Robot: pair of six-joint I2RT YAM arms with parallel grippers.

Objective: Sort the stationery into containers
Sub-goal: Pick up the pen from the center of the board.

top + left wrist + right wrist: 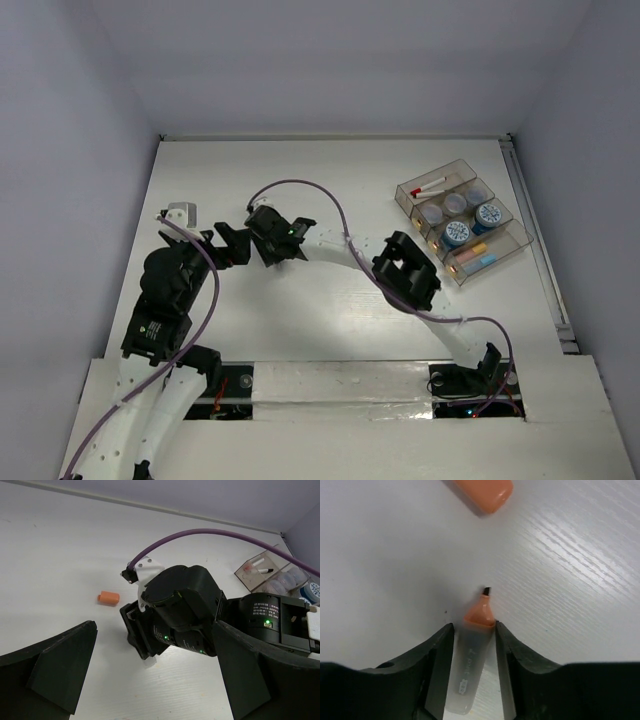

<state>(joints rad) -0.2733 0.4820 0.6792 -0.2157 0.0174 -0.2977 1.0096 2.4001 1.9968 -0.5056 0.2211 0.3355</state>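
A: What do the arms look like?
B: White links on the left arm [165, 285] and right arm [405, 272], black motor housings, a purple cable [295, 181] arcing at upper centre.
A: Markings?
B: White printed lettering [264, 603], green lights [267, 622], matte black wedge fingers [435, 670].

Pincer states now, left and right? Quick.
Left pincer: open, empty.
Right pincer: closing on the uncapped orange marker.
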